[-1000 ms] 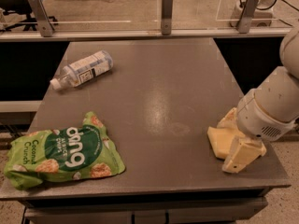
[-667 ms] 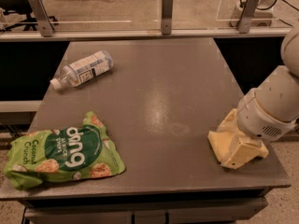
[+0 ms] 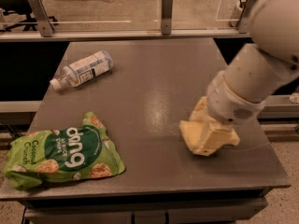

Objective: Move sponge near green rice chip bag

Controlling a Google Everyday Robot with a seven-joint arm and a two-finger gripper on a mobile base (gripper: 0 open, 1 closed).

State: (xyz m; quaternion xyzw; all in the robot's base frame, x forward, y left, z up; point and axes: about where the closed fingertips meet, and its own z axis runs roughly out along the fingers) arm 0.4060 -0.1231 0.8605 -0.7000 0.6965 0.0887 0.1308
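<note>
The green rice chip bag (image 3: pixel 63 153) lies flat at the table's front left corner, "dang" lettering facing up. My gripper (image 3: pixel 209 141) is low over the right half of the table, below the big white arm (image 3: pixel 252 73). It is shut on the pale yellow sponge (image 3: pixel 188 129), whose left end sticks out toward the bag. The sponge sits at or just above the table top; I cannot tell if it touches. A wide stretch of bare table separates it from the bag.
A clear plastic bottle with a white label (image 3: pixel 84 69) lies on its side at the back left. The grey table (image 3: pixel 149 78) ends close to the bag at the front and left edges. A railing with metal posts (image 3: pixel 167 13) runs behind.
The arm and gripper have moved left across the table, toward the middle, and the sponge has come along with them. The bag and bottle have not moved.
</note>
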